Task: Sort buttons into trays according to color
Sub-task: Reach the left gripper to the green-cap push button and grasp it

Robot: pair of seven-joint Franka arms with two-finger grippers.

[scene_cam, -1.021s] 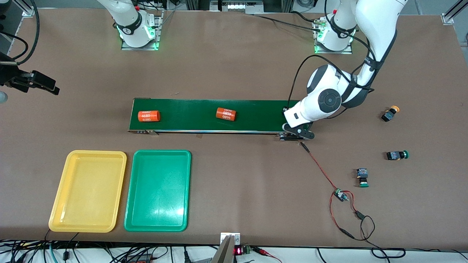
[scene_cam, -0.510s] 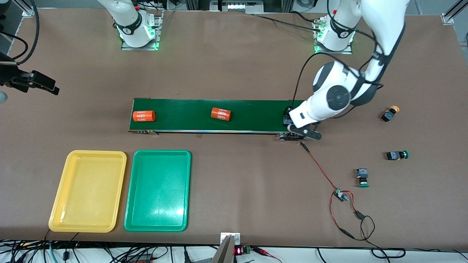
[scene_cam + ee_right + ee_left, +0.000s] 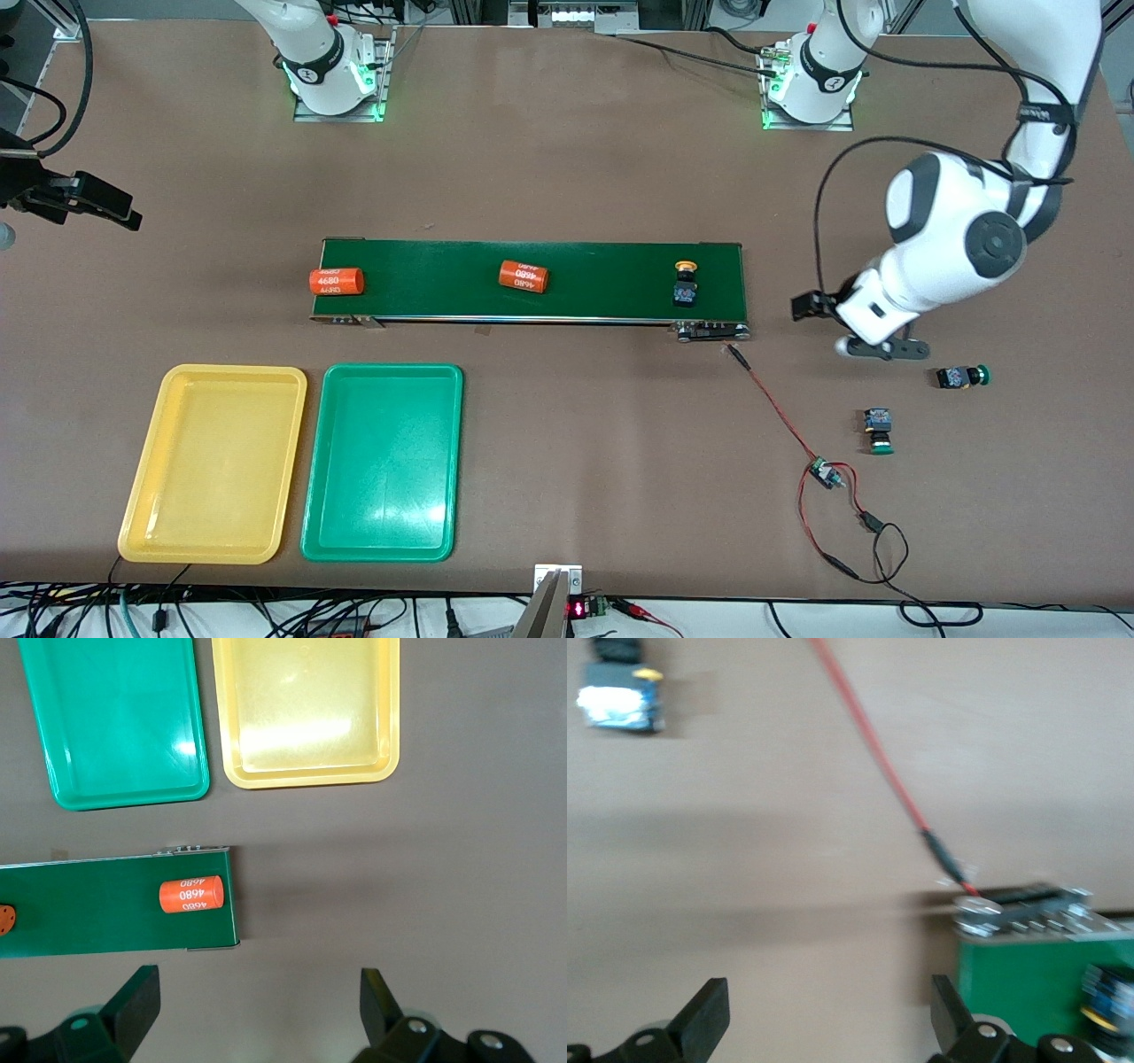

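I see a yellow button [image 3: 683,282] sitting on the conveyor belt [image 3: 602,266]. My left gripper [image 3: 824,1014] hangs wide open over bare table. My right gripper [image 3: 257,1005] waits, open too.

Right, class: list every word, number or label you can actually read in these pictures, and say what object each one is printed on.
"4680": white print on the orange cylinder at the conveyor belt's end toward the right arm; sharpest in the right wrist view.
"0897": the second orange cylinder mid-belt, likely the same number upside down.
Fainter repeated lines on both cylinders: too blurred to read.
Red digits on the display at the table edge: too small to read.
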